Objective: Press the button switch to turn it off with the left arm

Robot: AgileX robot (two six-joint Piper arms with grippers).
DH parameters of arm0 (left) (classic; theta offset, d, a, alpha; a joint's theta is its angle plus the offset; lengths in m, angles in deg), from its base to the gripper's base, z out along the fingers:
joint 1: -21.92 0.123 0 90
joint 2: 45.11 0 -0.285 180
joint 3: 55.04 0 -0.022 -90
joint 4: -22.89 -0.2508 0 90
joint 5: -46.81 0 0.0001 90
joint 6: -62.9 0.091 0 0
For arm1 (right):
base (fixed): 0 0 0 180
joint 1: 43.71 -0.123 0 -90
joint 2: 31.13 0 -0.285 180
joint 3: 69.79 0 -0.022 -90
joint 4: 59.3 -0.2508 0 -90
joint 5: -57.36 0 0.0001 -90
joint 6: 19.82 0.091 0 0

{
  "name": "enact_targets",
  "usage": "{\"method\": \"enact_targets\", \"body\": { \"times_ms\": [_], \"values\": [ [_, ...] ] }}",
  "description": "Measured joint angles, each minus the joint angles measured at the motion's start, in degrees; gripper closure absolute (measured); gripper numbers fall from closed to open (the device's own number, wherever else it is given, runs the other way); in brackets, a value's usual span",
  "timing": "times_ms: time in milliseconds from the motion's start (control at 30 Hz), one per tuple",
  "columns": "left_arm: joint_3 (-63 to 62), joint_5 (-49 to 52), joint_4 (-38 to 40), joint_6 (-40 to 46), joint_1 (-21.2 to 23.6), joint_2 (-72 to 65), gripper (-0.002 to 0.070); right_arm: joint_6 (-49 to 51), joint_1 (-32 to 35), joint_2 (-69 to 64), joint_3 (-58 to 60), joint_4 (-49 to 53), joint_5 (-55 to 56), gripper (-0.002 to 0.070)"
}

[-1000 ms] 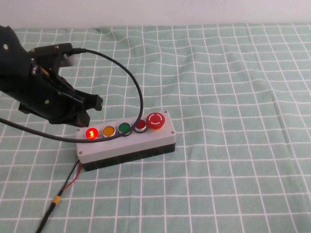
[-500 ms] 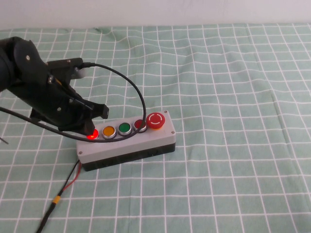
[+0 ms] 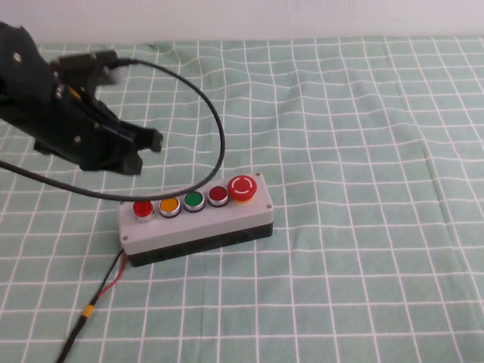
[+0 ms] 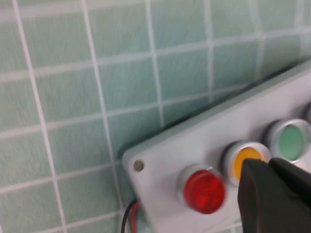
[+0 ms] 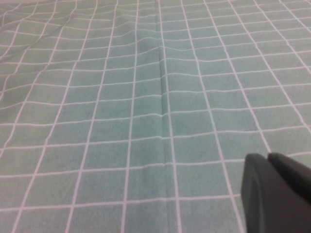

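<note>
Button switch (image 3: 142,209), unlit, sits just below the closed left tool (image 3: 144,151); right tool (image 5: 274,194) closed over cloth.

signs: white curved arrows on the big red mushroom button (image 3: 242,188), right end of the grey box (image 3: 198,227) near worktop centre | text: none readable on the other buttons | numbers: none legible on the end red button (image 3: 142,209) | brands: none
</note>
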Motion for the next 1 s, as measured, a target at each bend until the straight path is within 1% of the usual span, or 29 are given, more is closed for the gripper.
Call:
{"method": "enact_targets", "body": {
  "times_ms": [200, 667, 833, 1000],
  "values": [
    [-3.65, 0.13, 0.00, 0.00, 0.00, 13.56, 0.0678, 0.00, 0.00, 0.00, 0.00, 0.00, 0.00, 0.0692],
    [-3.18, 3.83, -2.27, 0.09, 0.00, 40.07, 0.0678, 0.00, 0.00, 0.00, 0.00, 0.00, 0.00, 0.0692],
    [2.05, 3.96, -2.48, 0.09, 0.00, 49.05, 0.0678, 0.00, 0.00, 0.00, 0.00, 0.00, 0.00, 0.0692],
    [12.52, 2.98, -2.60, 0.09, 0.00, 58.53, 0.0678, 0.00, 0.00, 0.00, 0.00, 0.00, 0.00, 0.0692]
  ]
}}
